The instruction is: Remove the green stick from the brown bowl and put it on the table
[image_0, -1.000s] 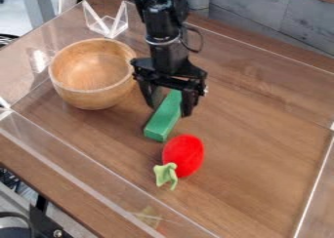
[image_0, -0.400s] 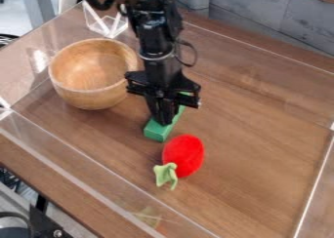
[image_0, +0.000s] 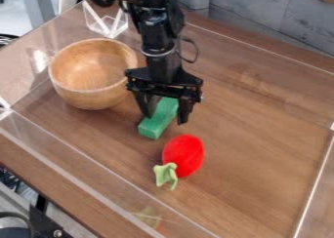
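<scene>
The green stick (image_0: 158, 119) lies flat on the table (image_0: 248, 135), just right of the brown bowl (image_0: 92, 74), whose inside shows nothing in it. My gripper (image_0: 164, 107) points straight down over the stick's far end. It is open, with one finger (image_0: 143, 104) on each side of the stick and a visible gap to the block. The stick's near end sticks out toward the strawberry toy.
A red strawberry toy (image_0: 183, 157) with a green leaf lies just in front of the stick. Low clear acrylic walls (image_0: 78, 174) border the tabletop. A clear folded piece stands at the back behind the bowl (image_0: 104, 22).
The fingers were apart around the stick, closed narrowly on it, and now stand apart again. The stick has shifted slightly and lies on the table. The hand has moved down toward the stick, then risen slightly.
</scene>
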